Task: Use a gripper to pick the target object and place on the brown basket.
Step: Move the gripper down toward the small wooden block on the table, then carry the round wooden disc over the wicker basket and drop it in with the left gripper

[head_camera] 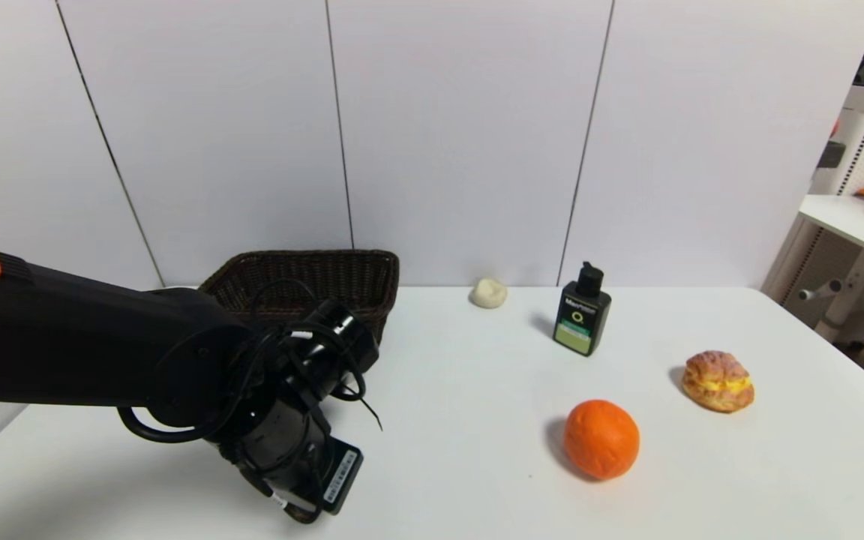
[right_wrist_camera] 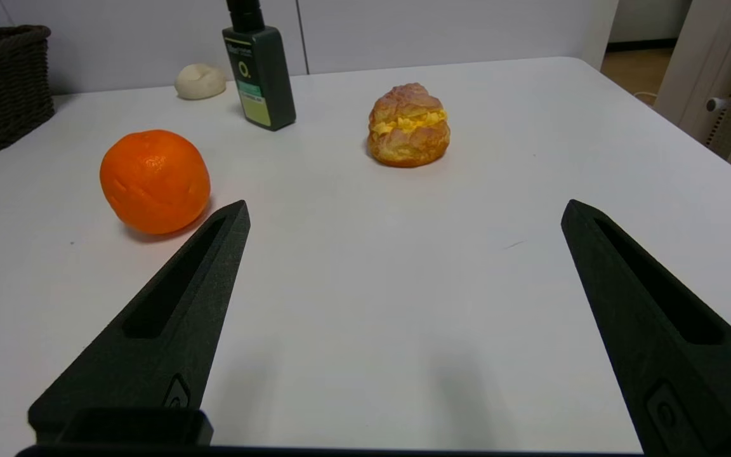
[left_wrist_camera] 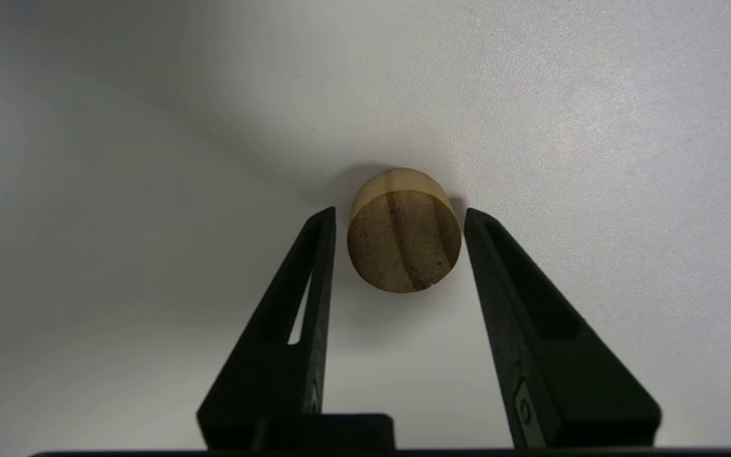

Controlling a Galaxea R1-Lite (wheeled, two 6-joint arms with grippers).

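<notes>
While our left tool (left_wrist_camera: 399, 212) hangs spread either side of the target object (left_wrist_camera: 403, 230), a small tan, dark-grooved round lump on the smooth white worktop (left_wrist_camera: 150, 158), our right tool (right_wrist_camera: 403, 212) waits, also spread.

Target object (left_wrist_camera: 403, 230) (head view) arm-hidden

Left pincer (left_wrist_camera: 399, 216) straddles wooden cylinder; slim gaps, bare table (left_wrist_camera: 150, 190) around

Left arm (head_camera: 177, 360) lowered before brown basket (head_camera: 304, 281).
</notes>
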